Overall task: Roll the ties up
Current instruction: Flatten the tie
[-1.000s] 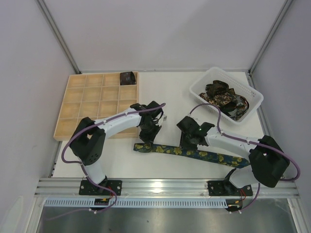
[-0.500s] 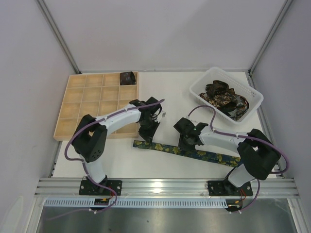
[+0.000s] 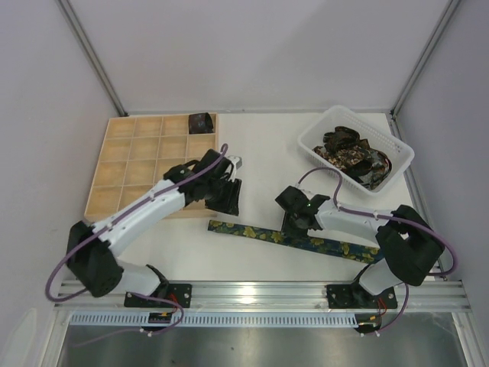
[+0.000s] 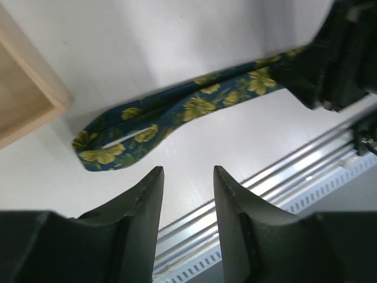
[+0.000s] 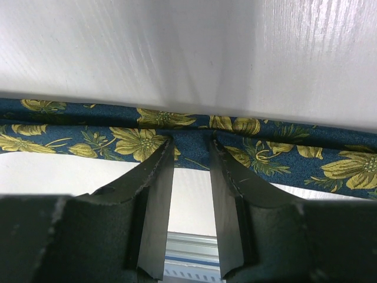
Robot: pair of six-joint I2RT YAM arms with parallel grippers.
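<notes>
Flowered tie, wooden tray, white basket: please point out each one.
Flowered tie [image 3: 244,231], top view, on its left stretch.
Wooden tray [image 3: 126,150], top view, on a bare compartment.
White basket [image 3: 315,129], top view, on its left wall.

From above, my right hand [image 3: 293,226] covers the navy tie [image 3: 244,232] mid-length; I cannot confirm a grip. Right wrist view cuts the tie at both sides. Dark object [image 3: 201,122] in the tray's [image 3: 141,153] far-right corner compartment: too small to identify.

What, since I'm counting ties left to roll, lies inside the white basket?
A heap of dark, gold-printed ties fills the white basket; those underneath are covered, so no count is possible.
</notes>
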